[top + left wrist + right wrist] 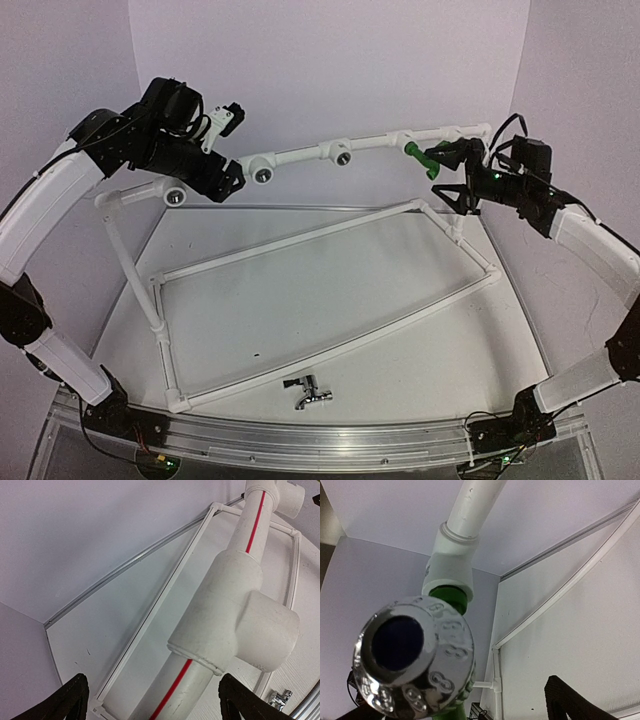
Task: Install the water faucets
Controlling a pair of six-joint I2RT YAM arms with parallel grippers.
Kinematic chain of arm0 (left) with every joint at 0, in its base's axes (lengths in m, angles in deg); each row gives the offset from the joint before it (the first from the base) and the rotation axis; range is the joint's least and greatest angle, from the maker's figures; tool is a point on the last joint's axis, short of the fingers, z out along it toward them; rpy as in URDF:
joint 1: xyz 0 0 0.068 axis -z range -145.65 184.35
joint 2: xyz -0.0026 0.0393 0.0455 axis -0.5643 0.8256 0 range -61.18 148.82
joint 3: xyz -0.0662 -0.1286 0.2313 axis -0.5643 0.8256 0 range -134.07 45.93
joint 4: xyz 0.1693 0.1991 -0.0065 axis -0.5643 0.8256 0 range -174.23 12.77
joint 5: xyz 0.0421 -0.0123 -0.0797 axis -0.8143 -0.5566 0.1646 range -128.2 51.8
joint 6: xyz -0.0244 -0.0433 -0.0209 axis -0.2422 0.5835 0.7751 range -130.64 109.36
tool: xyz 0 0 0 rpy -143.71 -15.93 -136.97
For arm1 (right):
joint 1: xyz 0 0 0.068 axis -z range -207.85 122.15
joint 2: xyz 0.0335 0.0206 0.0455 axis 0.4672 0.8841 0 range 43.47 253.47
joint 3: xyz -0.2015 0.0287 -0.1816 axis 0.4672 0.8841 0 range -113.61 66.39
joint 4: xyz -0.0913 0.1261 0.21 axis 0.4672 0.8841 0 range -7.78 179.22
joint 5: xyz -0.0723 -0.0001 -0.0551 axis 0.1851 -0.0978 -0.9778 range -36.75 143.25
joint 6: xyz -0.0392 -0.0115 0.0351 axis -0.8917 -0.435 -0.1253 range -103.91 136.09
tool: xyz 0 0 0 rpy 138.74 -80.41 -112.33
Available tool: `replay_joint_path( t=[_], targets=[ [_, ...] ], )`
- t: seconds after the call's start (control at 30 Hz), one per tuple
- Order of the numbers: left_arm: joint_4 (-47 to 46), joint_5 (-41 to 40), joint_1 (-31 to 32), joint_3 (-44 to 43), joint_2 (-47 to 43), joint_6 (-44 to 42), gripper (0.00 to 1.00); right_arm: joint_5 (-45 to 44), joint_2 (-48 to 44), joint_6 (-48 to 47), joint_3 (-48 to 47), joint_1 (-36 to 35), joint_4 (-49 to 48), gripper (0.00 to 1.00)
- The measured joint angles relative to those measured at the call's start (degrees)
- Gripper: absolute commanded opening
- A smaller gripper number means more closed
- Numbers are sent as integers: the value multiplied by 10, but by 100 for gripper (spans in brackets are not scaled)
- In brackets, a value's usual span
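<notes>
White walls close in a pale worktop (pixel 330 310) carrying a white pipe frame (pixel 290 243). At far left, the left end effector (pixel 233 180) stands spread astride a pipe tee (pixel 235 625), gripping nothing. At the near edge, around the centre, the chrome faucet (pixel 308 392) lies loose. It is shiny and T-handled, likely heavy and slippery, and best pinched across its body. At far right, the green faucet (pixel 418 156) sits in a pipe socket. It looks like light, rigid plastic with a mirrored cap. The right end effector (pixel 452 172) looks released just beside it.
</notes>
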Motion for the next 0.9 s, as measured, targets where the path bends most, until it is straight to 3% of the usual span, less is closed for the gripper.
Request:
replay_joint_path(
  t=[0.23,0.6,0.9],
  targets=[
    [0,0,0,0,0,0,89,-28,-27,-173,-12,16,56,98],
    [-2,2,0,1,-1,0,89,-181,-104,-690,-91,9,146,98],
    [-10,2,-1,8,-3,0,89,-339,-126,-1139,-37,-142,134,98]
  ],
)
